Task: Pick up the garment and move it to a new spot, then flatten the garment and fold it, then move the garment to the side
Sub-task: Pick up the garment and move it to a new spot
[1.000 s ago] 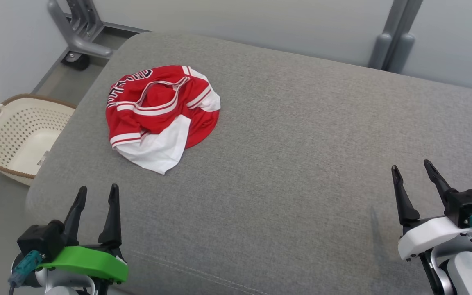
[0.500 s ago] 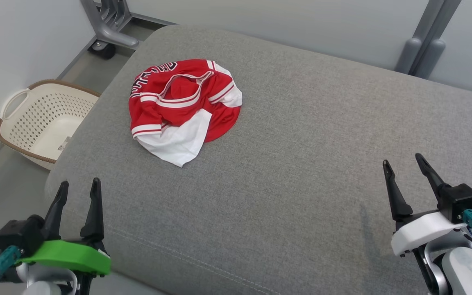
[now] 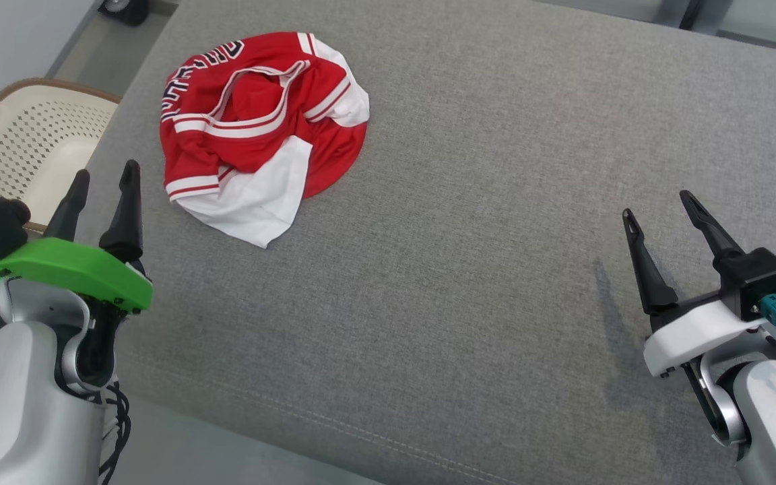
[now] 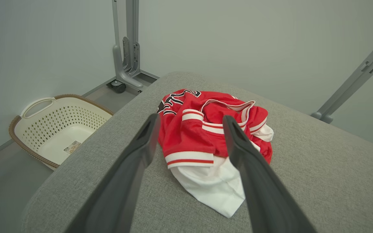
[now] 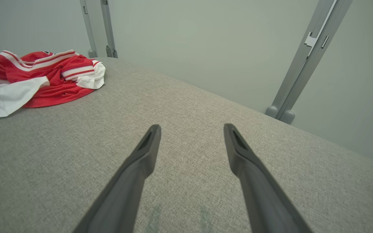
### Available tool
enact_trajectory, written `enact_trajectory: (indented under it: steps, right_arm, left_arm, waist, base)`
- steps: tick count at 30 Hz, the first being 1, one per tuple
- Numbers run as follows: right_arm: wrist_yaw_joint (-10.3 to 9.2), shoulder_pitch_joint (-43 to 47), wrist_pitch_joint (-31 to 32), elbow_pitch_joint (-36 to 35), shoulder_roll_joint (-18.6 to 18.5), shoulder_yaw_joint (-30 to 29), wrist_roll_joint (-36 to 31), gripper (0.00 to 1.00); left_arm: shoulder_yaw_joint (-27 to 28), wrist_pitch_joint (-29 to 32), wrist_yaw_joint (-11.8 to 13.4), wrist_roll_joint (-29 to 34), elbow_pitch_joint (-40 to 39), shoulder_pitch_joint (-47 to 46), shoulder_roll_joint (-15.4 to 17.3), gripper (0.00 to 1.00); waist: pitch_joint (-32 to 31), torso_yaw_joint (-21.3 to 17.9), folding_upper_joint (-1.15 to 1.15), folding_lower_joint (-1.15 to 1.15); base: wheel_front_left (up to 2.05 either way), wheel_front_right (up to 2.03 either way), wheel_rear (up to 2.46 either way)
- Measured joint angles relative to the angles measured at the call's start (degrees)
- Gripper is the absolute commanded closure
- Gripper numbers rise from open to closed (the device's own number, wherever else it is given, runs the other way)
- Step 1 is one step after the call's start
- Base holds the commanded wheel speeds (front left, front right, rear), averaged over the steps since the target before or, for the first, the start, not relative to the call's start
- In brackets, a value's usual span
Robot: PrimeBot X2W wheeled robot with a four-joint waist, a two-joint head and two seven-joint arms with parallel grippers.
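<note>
We see the crumpled garment (image 3: pixel 253 128) at eleven o'clock on the grey surface (image 3: pixel 469 269), left fingers (image 3: pixel 125 209) and right fingers (image 3: pixel 640 263) spread apart, empty.

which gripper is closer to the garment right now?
The left gripper, green-housed, open and close beside the red-and-white garment. The white-housed right gripper is far across the grey cushion.

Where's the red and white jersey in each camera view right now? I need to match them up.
Head view: jersey upper left, up and right of the left claw.
Left wrist view: jersey at centre, seen between that claw's fingers.
Right wrist view: jersey at far upper left.
Shared landmark: the grey cushion it lies on.
</note>
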Motion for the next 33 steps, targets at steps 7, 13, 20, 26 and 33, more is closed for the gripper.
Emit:
enact_trajectory:
  steps: [7, 13, 20, 26, 33]
  right_arm:
    - [0.18, -2.4, 2.0, -2.8, -0.1, 0.9, -0.8, 0.0]
    - [0.15, -5.7, 2.8, -5.6, -1.2, 0.2, -1.6, 0.0]
    - [0.1, -9.1, 3.4, -7.9, -1.7, -1.3, -3.0, 0.0]
    - [-0.46, -9.4, 2.9, -7.3, -1.7, -2.7, -3.0, 0.0]
    - [-0.51, -9.5, 1.3, -5.2, -1.3, -3.1, -2.9, 0.0]
  left_arm:
    - [2.4, 3.4, 1.5, -2.8, 5.2, -5.6, 0.0, 0.0]
    - [3.1, 5.7, 2.0, -3.2, 8.3, -10.6, 0.0, 0.0]
    - [3.8, 7.9, 4.1, -3.6, 14.9, -13.9, 0.0, 0.0]
    - [3.6, 7.6, 3.9, -3.8, 18.4, -17.4, 0.0, 1.0]
    - [-0.3, 5.9, -0.6, -2.3, 16.4, -22.2, -0.7, 1.0]
  waist:
    - [5.2, -2.7, 0.0, 0.0]
    - [9.8, -5.4, 0.0, 0.0]
    - [15.5, -8.1, 0.0, 0.0]
    - [19.1, -10.0, 0.0, 0.0]
    - [19.2, -10.9, 0.0, 0.01]
  base:
    - [0.0, 0.0, 0.0]
    - [0.0, 0.0, 0.0]
    - [0.0, 0.0, 0.0]
    - [0.0, 0.0, 0.0]
    - [0.0, 0.0, 0.0]
